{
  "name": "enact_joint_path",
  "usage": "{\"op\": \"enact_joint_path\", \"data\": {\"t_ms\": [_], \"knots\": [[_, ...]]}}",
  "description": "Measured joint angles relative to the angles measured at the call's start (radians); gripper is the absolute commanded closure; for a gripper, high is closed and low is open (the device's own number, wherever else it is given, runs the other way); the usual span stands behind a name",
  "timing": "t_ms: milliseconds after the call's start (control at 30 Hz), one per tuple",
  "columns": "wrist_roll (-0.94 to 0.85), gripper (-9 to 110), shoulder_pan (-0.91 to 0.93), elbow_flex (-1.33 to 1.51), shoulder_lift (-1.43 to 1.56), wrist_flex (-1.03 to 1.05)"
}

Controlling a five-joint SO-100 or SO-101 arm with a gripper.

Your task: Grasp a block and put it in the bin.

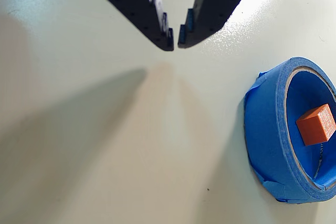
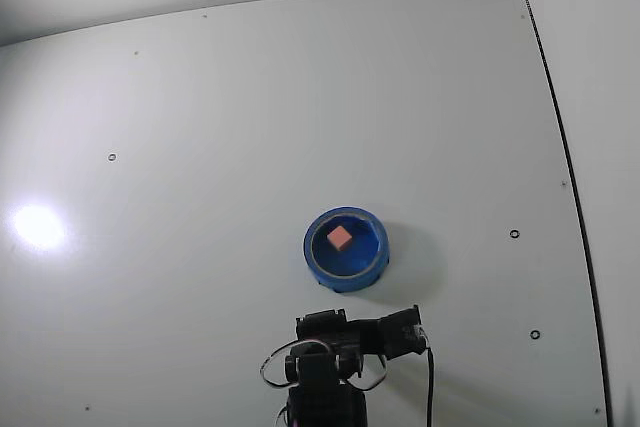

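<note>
The block (image 1: 316, 124) sits inside the bin (image 1: 268, 129), so we look done. Our gripper (image 1: 175, 39) hangs over bare table beside it, jaws nearly touching, empty. Only risk, we judge: an arm sweep, seemingly close in the fixed view, nudging the bin.

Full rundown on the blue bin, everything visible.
The bin is a low, round, bright blue ring with a thick wall, seemingly a roll of blue tape with tape tabs at its base and a blue floor. It sits flat on the white table, in front of the arm's base in the fixed view. A small orange-pink block rests inside. Nothing else touches it.
</note>
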Motion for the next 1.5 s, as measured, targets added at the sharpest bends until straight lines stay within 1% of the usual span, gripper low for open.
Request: {"op": "enact_joint_path", "data": {"t_ms": [500,767,900,1500], "knots": [[-0.005,101,-0.002,0.000,0.000,0.002],[-0.123,101,0.000,0.000,0.000,0.002],[-0.155,101,0.000,0.000,0.000,0.002],[-0.160,101,0.000,0.000,0.000,0.002]]}}
